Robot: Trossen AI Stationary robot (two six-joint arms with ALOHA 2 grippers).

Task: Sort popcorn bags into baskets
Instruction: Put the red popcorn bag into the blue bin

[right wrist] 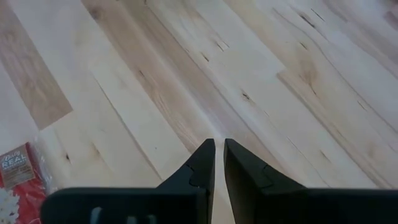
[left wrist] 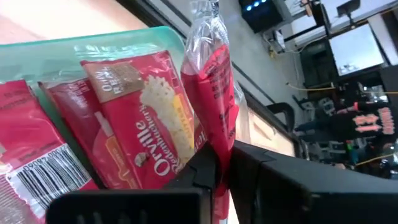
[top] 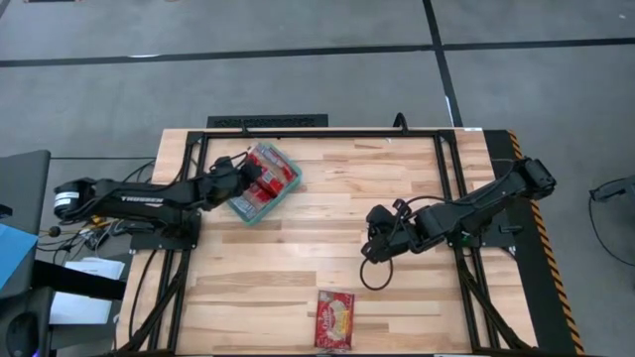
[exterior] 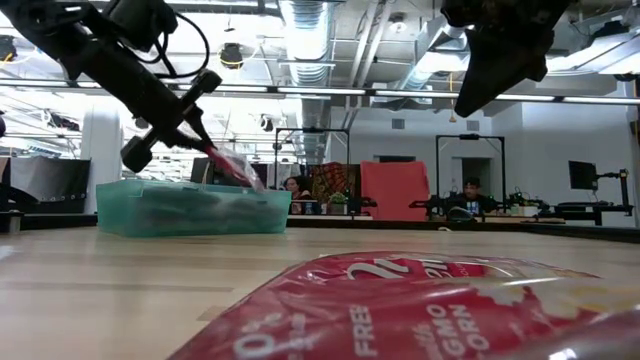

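Left gripper: over the teal basket, pinched on one popcorn bag held upright by its edge, apparently to slot it in beside the bags already lying there.

Right gripper: mid-table above bare wood, fingers nearly together and holding nothing (waiting, by the look of it).

Last loose bag: flat near the table's front edge, well apart from the basket, probably next to be collected.

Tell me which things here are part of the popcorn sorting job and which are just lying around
Part of the job:
teal basket
packets in it
packet pinched by the left gripper
loose packet on the table

Just around:
monitors behind the table
seated person
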